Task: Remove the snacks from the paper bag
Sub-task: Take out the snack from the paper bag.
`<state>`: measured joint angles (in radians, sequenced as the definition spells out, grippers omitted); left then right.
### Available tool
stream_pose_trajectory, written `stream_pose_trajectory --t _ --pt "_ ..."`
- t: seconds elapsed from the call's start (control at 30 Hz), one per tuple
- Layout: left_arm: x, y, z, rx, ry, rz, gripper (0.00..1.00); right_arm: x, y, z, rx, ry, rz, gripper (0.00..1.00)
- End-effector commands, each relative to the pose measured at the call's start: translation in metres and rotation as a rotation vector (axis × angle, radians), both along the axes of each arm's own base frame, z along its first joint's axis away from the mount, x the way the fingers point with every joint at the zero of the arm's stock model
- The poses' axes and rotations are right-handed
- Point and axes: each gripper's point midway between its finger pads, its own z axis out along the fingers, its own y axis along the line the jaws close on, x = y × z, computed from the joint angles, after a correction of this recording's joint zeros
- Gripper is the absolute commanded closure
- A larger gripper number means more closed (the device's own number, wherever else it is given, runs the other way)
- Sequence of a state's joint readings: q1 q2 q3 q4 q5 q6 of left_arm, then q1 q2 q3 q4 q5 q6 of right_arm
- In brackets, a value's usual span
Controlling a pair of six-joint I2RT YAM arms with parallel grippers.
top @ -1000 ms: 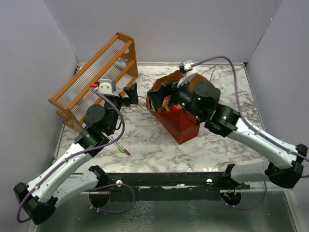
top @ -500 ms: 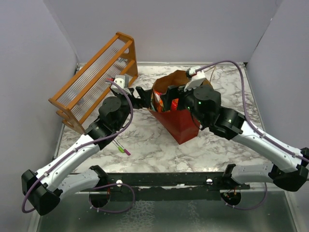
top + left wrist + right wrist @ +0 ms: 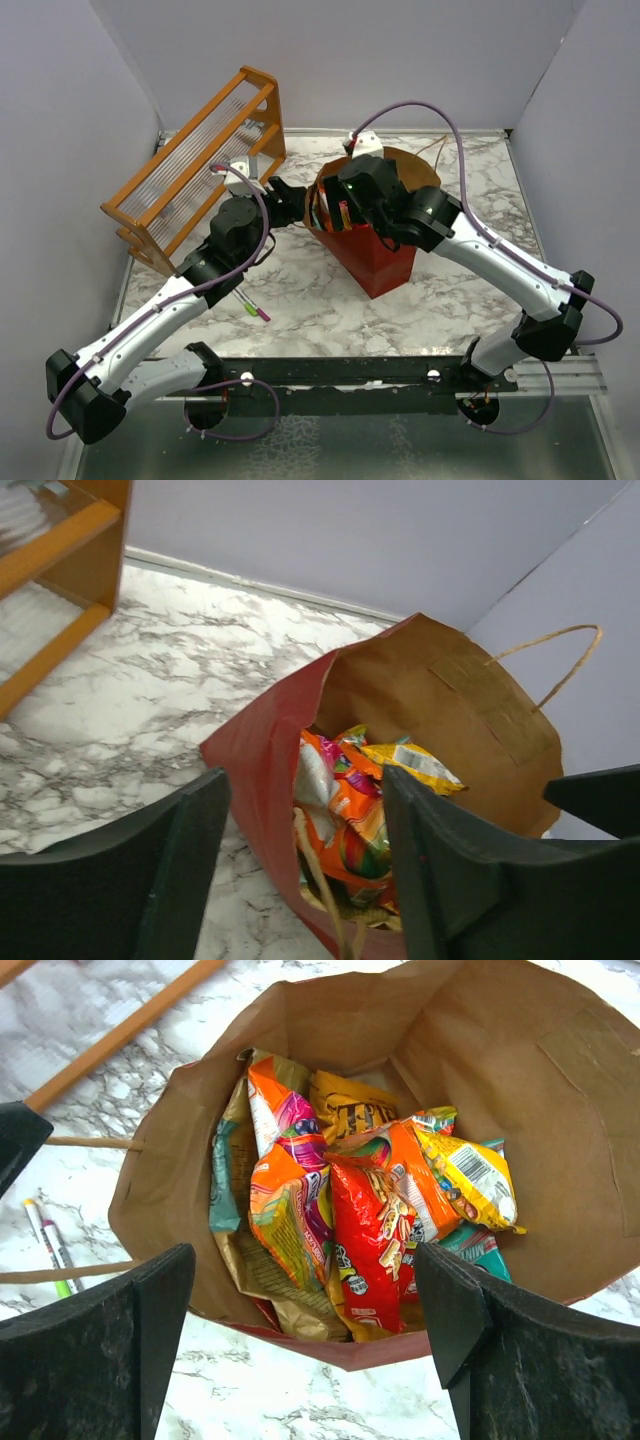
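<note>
All snacks lie inside the paper bag; none extracted. Right gripper: released, empty, above opening. Left gripper: released, straddling bag wall

The marble-patterned table carries three things. An orange wooden rack sits at the far left, though its outer feet may be past the table's edge. The dark red paper bag stands around the middle. Green and pink markers lie side by side toward the near left.
</note>
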<state>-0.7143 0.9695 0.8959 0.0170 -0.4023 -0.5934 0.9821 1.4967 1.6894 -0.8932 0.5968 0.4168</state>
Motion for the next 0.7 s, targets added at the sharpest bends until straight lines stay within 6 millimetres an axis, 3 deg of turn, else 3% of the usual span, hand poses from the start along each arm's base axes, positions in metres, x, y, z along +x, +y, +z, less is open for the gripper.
stream_pose_trajectory --t 0.0,0.3,0.5,0.67 --pt "0.0 -0.015 0.008 -0.022 0.013 -0.059 0.43 0.004 -0.006 -0.027 -0.123 0.096 -0.008 0.14" --pt "-0.003 -0.005 0.019 -0.025 -0.04 -0.04 0.67 0.02 0.015 -0.057 -0.159 0.159 0.045 0.46" --pt "-0.002 -0.008 0.019 -0.009 -0.044 -0.051 0.84 0.012 0.038 -0.068 -0.105 0.218 0.138 0.66" --pt "-0.002 -0.01 0.019 0.001 -0.044 -0.062 0.96 0.005 0.045 -0.075 -0.073 0.247 0.172 0.86"
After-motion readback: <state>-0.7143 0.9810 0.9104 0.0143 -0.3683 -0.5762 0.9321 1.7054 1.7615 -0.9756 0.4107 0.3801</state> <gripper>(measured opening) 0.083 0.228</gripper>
